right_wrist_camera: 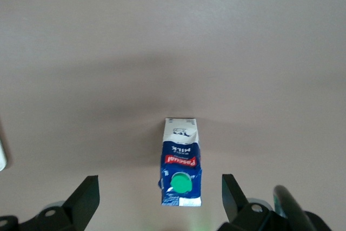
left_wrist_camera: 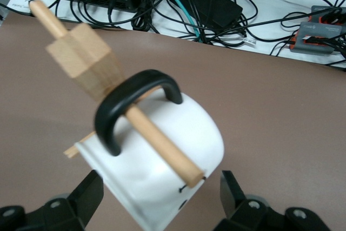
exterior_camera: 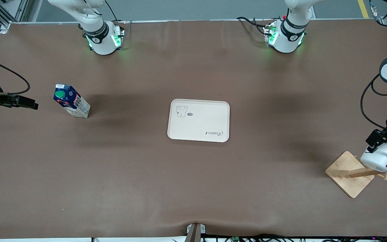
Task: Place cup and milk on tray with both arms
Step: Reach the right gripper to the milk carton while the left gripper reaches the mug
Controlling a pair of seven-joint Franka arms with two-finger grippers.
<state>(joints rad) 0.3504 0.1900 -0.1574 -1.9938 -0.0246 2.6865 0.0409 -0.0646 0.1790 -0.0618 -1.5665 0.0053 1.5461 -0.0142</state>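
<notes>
While cup point(left_wrist_camera: 162, 160) hangs by handle on wooden rack peg point(left_wrist_camera: 162, 147), left gripper point(left_wrist_camera: 157, 204) spread wide around body, not clamped: rigid, glazed, slippery; grip sidewalls. Milk point(exterior_camera: 71, 101) upright on worktop, light, crushable; right gripper point(right_wrist_camera: 160, 198) open, empty, nearby. Tray point(exterior_camera: 198, 120) central.

The right gripper point(exterior_camera: 34, 105) is half cut off at the front view's edge. The cup point(exterior_camera: 377, 157) hides its face there, and the left gripper point(exterior_camera: 380, 138) is partly hidden above it. The rack point(exterior_camera: 351, 173) runs past the frame. The tray point(exterior_camera: 198, 120) drawing is too small to read.
</notes>
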